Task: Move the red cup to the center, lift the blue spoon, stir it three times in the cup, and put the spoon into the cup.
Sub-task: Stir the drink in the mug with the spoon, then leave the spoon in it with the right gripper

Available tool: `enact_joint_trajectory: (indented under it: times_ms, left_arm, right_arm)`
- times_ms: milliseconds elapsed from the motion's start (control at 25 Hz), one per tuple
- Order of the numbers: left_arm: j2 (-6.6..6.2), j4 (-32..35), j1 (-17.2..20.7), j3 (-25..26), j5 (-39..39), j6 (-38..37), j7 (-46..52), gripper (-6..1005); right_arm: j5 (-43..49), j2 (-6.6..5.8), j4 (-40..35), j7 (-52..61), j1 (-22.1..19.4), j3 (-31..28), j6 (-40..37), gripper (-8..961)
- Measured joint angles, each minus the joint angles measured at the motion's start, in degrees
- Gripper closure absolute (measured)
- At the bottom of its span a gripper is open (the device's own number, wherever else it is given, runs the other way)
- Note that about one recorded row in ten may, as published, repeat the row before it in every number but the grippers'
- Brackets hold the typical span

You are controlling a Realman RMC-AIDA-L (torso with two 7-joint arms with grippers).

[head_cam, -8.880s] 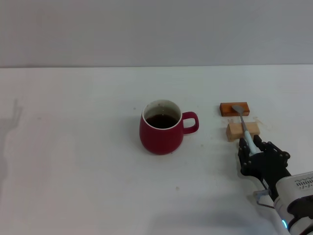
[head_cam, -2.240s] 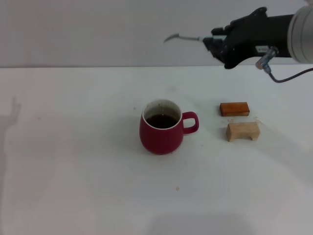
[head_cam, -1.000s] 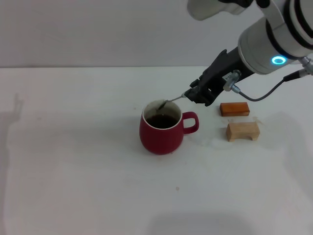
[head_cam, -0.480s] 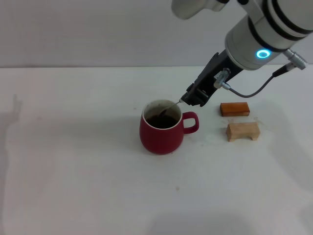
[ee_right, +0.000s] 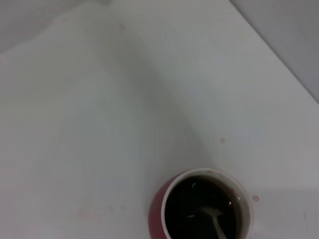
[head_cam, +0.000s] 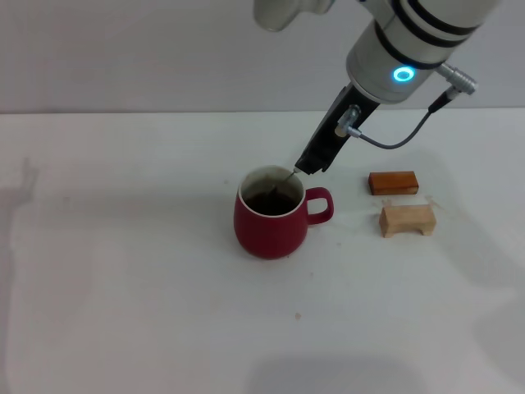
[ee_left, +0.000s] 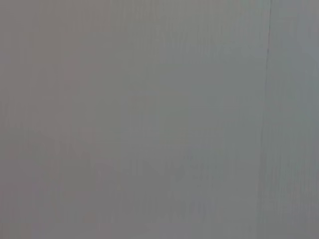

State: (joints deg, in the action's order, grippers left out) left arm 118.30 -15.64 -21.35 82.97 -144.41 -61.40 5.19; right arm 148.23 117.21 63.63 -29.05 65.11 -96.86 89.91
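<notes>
Dark red rounded ceramic mug [head_cam: 272,222] sat mid-table, dark liquid inside. The slim blue spoon [head_cam: 281,186] had gone from rim height down into the liquid — stirring looked underway. Right gripper [head_cam: 312,162], lower than half a second earlier, clamped its handle; left arm out of sight.

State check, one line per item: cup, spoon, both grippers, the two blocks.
red cup: upright on the table, dark liquid inside, handle toward the blocks.
blue spoon: tilted, bowl dipped in the liquid, held at its handle end.
right gripper: above the cup's rim, shut on the spoon.
left gripper: not in view.
brown block: lying flat, untouched.
pale wooden block: standing on the table, nothing on it.
</notes>
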Motion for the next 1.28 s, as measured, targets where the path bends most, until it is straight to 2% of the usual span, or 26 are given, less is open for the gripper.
enact_joint_trajectory:
  times_ms: [200, 480, 760, 960, 1280]
  left_arm:
    - [0.0, 0.0, -0.12, 0.01, 0.0, 0.03, 0.0, 157]
    - [0.02, 0.0, -0.19, 0.0, 0.0, 0.06, 0.0, 157]
    - [0.08, 0.0, -0.19, -0.01, 0.0, 0.0, 0.0, 157]
    - [0.08, -0.01, -0.19, -0.08, 0.0, -0.13, 0.0, 157]
    - [0.17, -0.13, -0.33, -0.29, 0.0, -0.08, 0.16, 157]
  right_arm:
    - [0.96, -0.06, -5.4, -1.38, 3.11, -0.47, -1.2, 795]
    - [2.84, 0.83, -9.14, -2.25, 5.64, 0.26, -1.55, 795]
    - [2.98, 0.97, -9.8, -2.25, 6.46, 1.08, -0.48, 795]
    - [2.41, 1.58, -9.81, -2.25, 7.85, 2.5, 0.85, 795]
    - [0.77, 1.77, -10.16, -2.31, 8.35, 3.87, -1.26, 794]
